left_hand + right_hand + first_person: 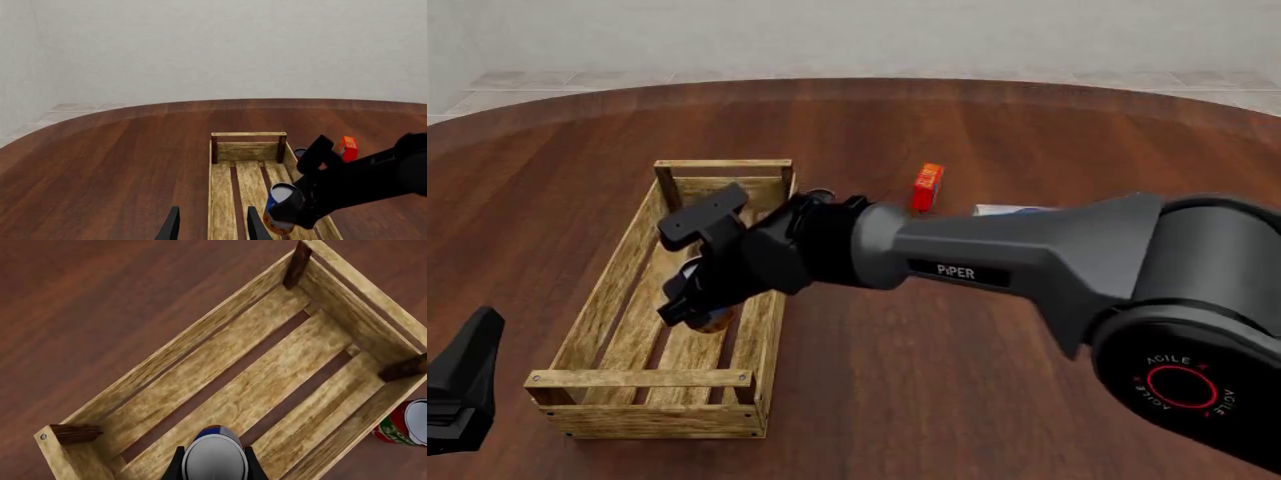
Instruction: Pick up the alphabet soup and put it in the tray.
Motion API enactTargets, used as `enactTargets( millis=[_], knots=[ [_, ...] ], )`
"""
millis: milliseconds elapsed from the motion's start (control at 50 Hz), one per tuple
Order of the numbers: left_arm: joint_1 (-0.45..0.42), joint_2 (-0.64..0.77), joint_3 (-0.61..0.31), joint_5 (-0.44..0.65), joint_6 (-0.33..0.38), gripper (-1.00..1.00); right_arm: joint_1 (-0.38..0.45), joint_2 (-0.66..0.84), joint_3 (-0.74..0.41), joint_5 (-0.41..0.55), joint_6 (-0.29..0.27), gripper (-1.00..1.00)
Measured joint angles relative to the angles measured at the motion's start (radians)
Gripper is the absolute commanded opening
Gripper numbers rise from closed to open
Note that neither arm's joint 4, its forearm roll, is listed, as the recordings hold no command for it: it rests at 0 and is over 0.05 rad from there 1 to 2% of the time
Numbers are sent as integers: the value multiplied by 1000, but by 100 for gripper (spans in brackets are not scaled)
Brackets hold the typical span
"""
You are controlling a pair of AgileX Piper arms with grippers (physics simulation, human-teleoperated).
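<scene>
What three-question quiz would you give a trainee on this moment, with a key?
1. True or false: the right gripper is shut on the alphabet soup.
2. Over which object does the alphabet soup hang: (a) the bare table, (b) the tray, (c) the red box?
3. Where does the red-and-green can stand relative to the tray?

Key
1. True; its fingers flank the can in the right wrist view.
2. b.
3. Outside it, on the table beside a corner post.
</scene>
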Motion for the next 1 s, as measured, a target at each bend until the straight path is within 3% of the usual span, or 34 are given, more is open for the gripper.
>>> enactTargets(
  millis=[440,460,1000],
  knots=[
    [0,0,-2,2,0,100,-7,51,-25,7,8,-100],
    [0,0,-2,2,0,100,-7,52,-26,7,8,100],
    [0,0,-4,5,0,100,-3,8,-24,23,18,100]
  ],
)
